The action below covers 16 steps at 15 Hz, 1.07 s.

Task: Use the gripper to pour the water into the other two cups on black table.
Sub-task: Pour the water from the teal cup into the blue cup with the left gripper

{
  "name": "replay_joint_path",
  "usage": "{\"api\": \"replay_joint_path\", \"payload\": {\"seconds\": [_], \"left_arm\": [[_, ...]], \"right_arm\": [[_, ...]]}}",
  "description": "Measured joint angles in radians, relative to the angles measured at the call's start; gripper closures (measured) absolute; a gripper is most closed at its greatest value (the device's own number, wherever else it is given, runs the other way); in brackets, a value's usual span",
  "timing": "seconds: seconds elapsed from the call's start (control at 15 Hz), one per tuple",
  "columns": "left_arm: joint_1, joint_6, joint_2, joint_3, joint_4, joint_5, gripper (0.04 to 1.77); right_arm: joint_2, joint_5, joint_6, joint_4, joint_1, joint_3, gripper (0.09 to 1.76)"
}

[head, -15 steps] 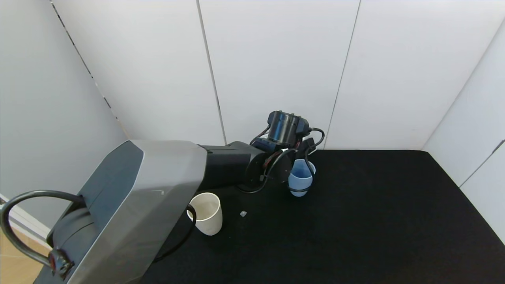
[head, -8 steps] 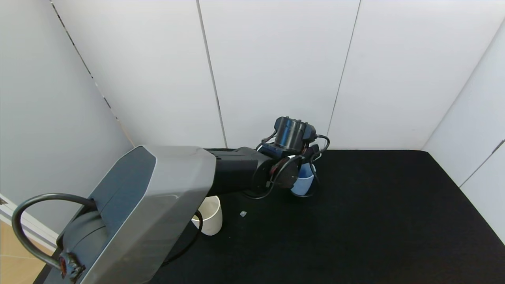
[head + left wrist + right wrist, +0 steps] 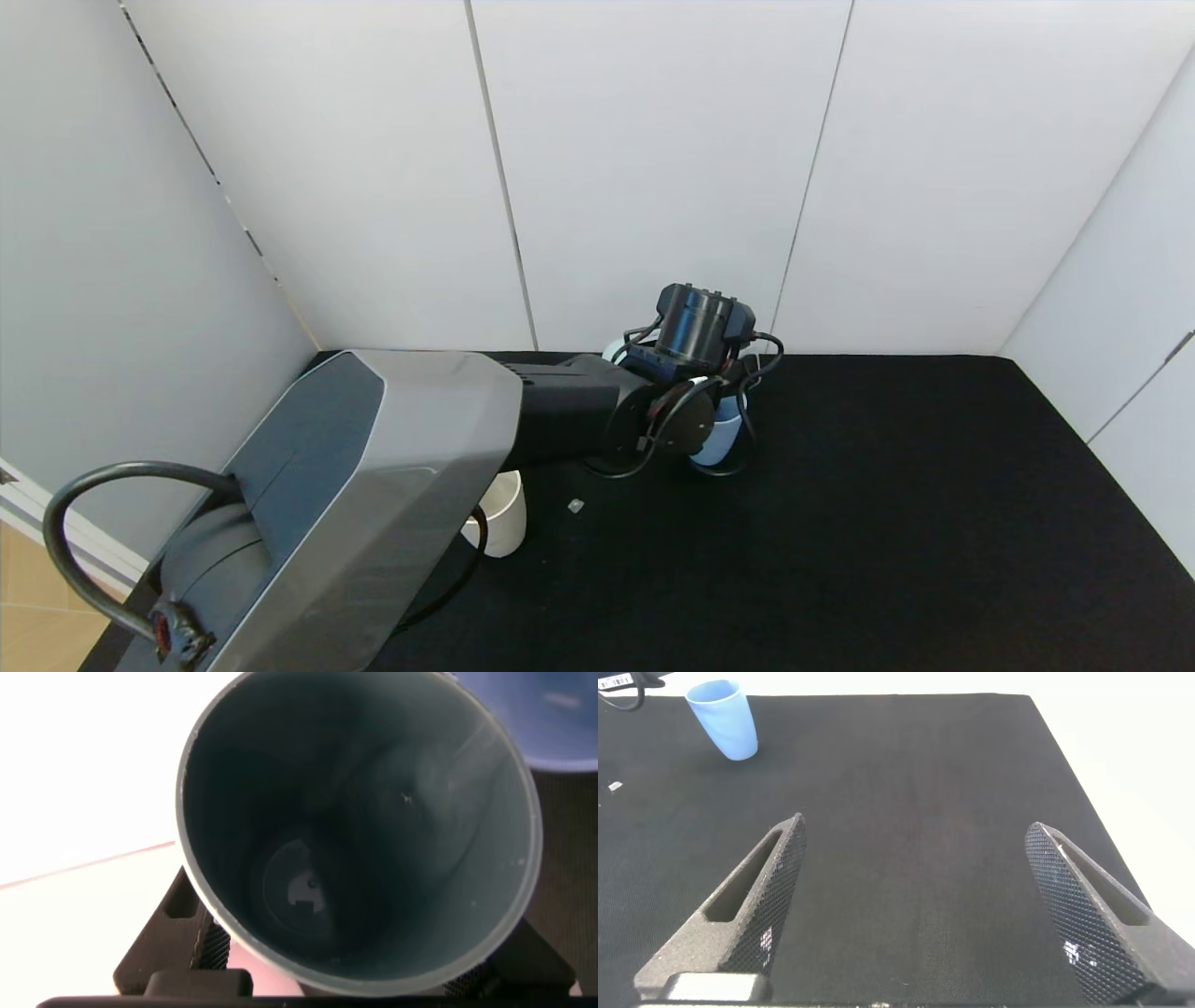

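The teal-green cup [image 3: 360, 831] filled the left wrist view, its dark inside facing the camera, its mouth tipped toward the rim of the periwinkle-blue cup [image 3: 551, 719] just beyond it. No stream of water could be made out inside it; only a pale glint lay along one inner wall. The left gripper [image 3: 695, 387] was clamped shut on this teal-green cup, with parts of its black fingers [image 3: 168, 943] showing beside and beneath the cup's wall. In the head view that gripper sat near the far edge of the black table [image 3: 887, 523], close to the white wall panels [image 3: 653, 140], and its dark shiny wrist and looped black cables hid most of the blue cup [image 3: 719, 439], which stood upright on the table just under and to the right of the wrist. A sliver of the teal cup [image 3: 613, 350] peeked out on the wrist's left side. Nearer and to the left stood the cream-beige cup [image 3: 504, 513], upright, half hidden behind the left arm's big grey shell [image 3: 373, 485]. A tiny pale scrap [image 3: 575, 506] lay on the cloth between the two cups. The right gripper [image 3: 924, 905] hovered over bare black cloth, well apart from the cups, its two textured fingers [image 3: 757, 896] spread wide with nothing between them; the blue cup [image 3: 722, 719] showed far off in its view.
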Motion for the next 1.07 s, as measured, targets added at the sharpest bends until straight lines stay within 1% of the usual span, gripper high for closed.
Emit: {"api": "replay_joint_path", "payload": {"seconds": [0.13, 0.4, 0.6, 0.8, 0.93, 1.07], "left_arm": [[-0.006, 0.016, 0.0, 0.0, -0.001, 0.02, 0.64], [-0.011, 0.049, 0.0, 0.0, -0.001, 0.03, 0.64], [-0.013, 0.086, 0.0, 0.0, -0.002, 0.061, 0.64], [-0.021, 0.104, 0.0, 0.0, -0.003, 0.068, 0.64], [-0.023, 0.126, -0.001, 0.0, -0.002, 0.098, 0.64], [-0.03, 0.135, -0.001, 0.0, -0.002, 0.103, 0.64]], "right_arm": [[0.0, 0.0, 0.0, 0.0, 0.0, 0.0, 0.14], [0.0, 0.0, 0.0, 0.0, 0.0, 0.0, 0.14], [0.0, 0.0, 0.0, 0.0, 0.0, 0.0, 0.14], [0.0, 0.0, 0.0, 0.0, 0.0, 0.0, 0.14], [0.0, 0.0, 0.0, 0.0, 0.0, 0.0, 0.14], [0.0, 0.0, 0.0, 0.0, 0.0, 0.0, 0.14]]}}
